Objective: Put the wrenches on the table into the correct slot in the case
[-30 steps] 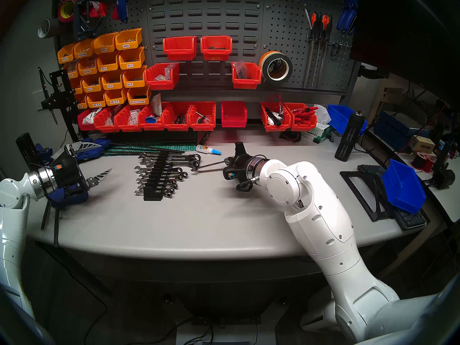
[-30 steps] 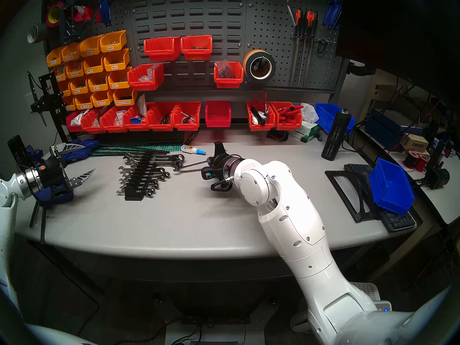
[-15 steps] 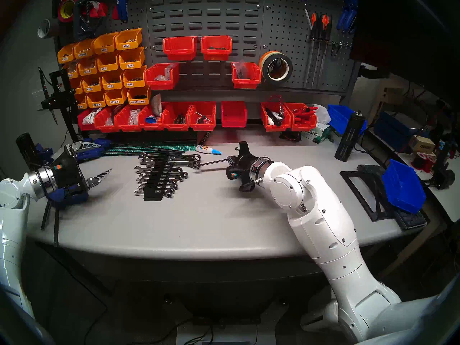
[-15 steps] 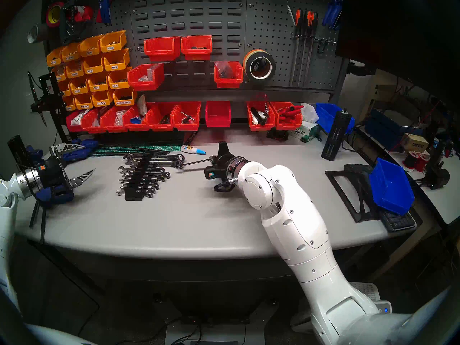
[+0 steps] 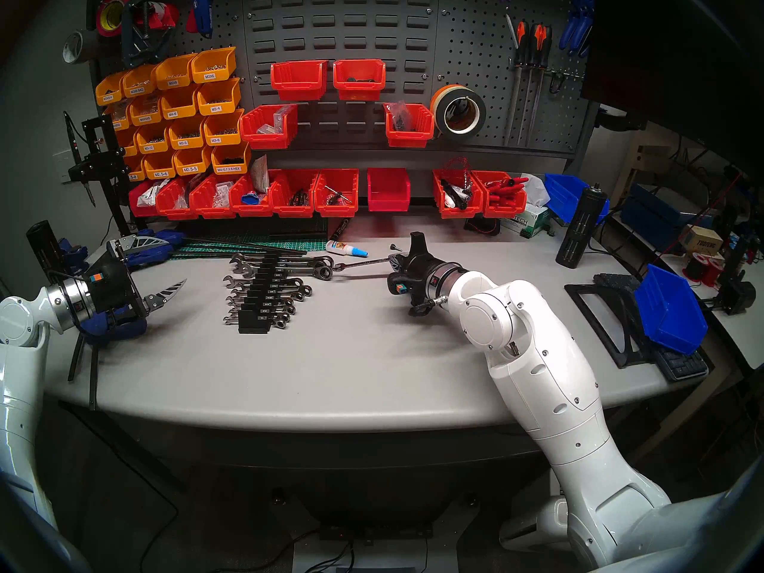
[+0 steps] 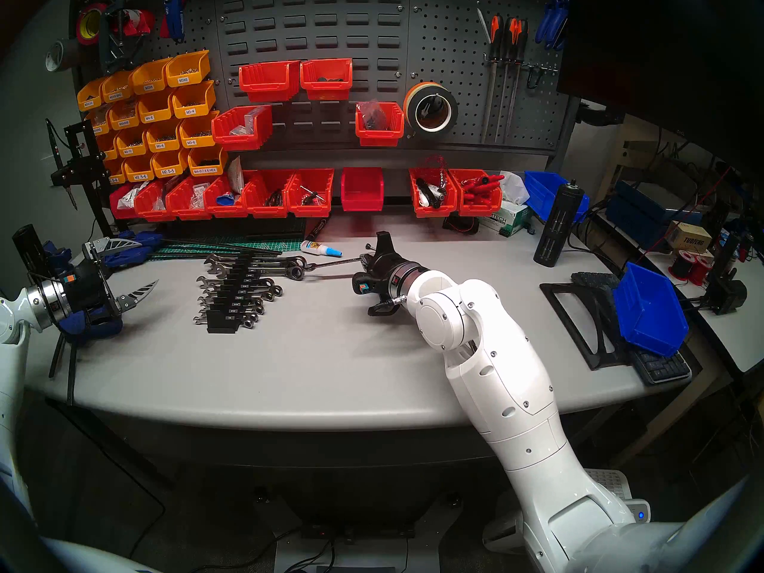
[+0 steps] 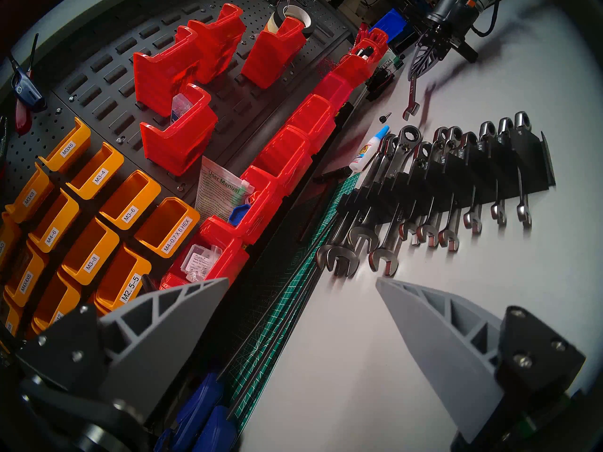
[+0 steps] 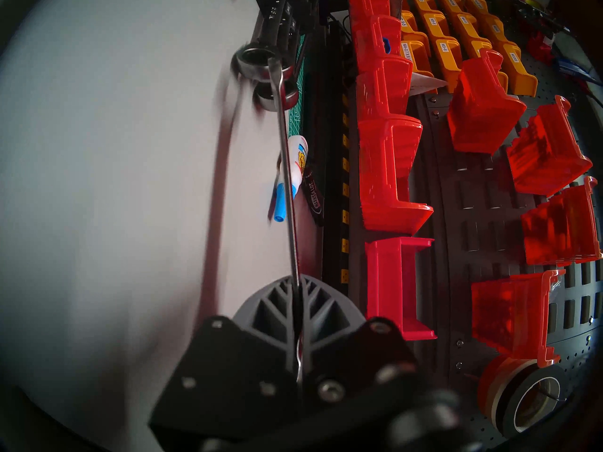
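- So the right gripper (image 8: 298, 314) is clamped tight on one end of a thin wrench (image 5: 361, 263), fingers (image 8: 267, 307) pressed flat against the shank.
- That wrench sticks out level above the table (image 5: 330, 361), open jaw pointing at the rack (image 5: 264, 295). Its tip sits just by the ring ends of the biggest wrenches; can't tell if it touches them.
- The rack is left of centre, black and stepped, with a row of racked wrenches (image 7: 424, 193) across its grooves.
- The left gripper (image 7: 300, 314) hangs wide open over the table's left side, holding nothing, well apart from the rack.
- A glue bottle (image 5: 346, 249) lies just behind the held wrench.
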